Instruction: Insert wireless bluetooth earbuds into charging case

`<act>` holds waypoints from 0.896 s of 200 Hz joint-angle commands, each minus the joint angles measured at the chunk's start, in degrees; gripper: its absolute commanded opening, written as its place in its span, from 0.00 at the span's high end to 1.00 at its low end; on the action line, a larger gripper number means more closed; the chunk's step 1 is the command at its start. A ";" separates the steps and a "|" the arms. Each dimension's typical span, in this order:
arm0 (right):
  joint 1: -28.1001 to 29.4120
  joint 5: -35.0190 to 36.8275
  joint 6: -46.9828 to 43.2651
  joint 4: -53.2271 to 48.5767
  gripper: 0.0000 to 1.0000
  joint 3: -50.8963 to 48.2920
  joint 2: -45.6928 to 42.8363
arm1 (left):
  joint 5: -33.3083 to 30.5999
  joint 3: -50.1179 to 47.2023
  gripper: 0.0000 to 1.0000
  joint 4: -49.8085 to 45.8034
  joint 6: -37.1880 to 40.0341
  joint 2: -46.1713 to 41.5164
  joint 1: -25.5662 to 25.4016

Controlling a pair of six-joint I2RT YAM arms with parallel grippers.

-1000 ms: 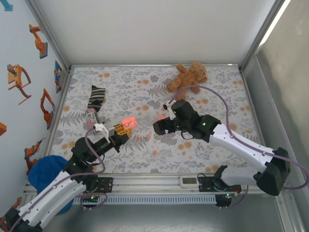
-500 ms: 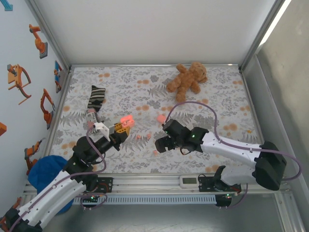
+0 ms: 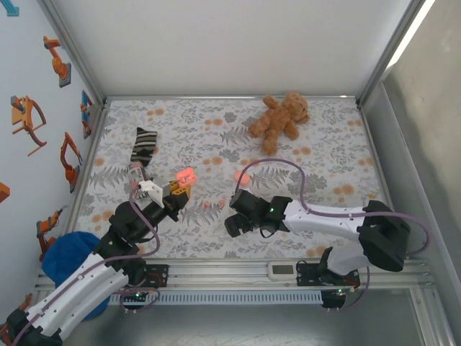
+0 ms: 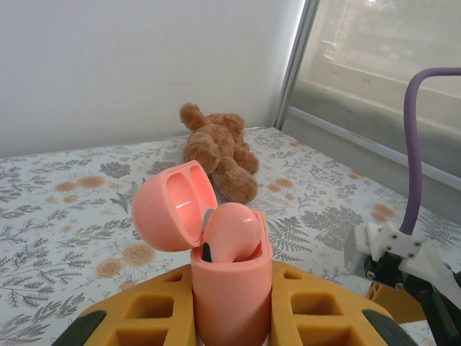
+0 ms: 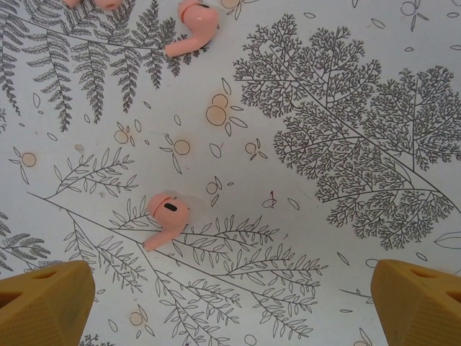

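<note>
My left gripper (image 4: 230, 328) is shut on an upright pink charging case (image 4: 229, 288) with its lid tipped open to the left. One pink earbud (image 4: 232, 229) sits in the case's mouth. From above, the case (image 3: 185, 175) is held over the cloth's left half. My right gripper (image 5: 232, 303) hangs open, pointing down over the cloth, and its yellow fingertips (image 5: 43, 303) are wide apart. A loose earbud (image 5: 166, 215) lies between and ahead of them, nearer the left one. A second earbud (image 5: 193, 25) lies farther off. From above, the right gripper (image 3: 232, 225) is near the front middle.
A second pink case (image 3: 240, 176) lies on the floral cloth (image 3: 324, 137) behind the right gripper. More earbuds (image 3: 208, 205) lie between the grippers. A teddy bear (image 3: 281, 115) sits at the back right and a striped sock (image 3: 142, 148) at the left. Metal rails border the table.
The right arm has swung toward the near edge and a little left, its gripper ending low over a loose earbud. The left gripper, still holding the case, has drifted slightly left and back.
</note>
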 commanded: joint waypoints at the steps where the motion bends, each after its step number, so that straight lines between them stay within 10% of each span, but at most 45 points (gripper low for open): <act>1: 1.40 3.35 1.76 0.64 0.03 1.14 1.55 | -1.56 1.96 1.00 -0.66 0.96 -0.77 -0.35; 179: 5.94 7.56 -0.63 -1.84 0.07 8.34 16.31 | -4.65 2.62 1.00 -6.76 0.60 -5.62 -0.33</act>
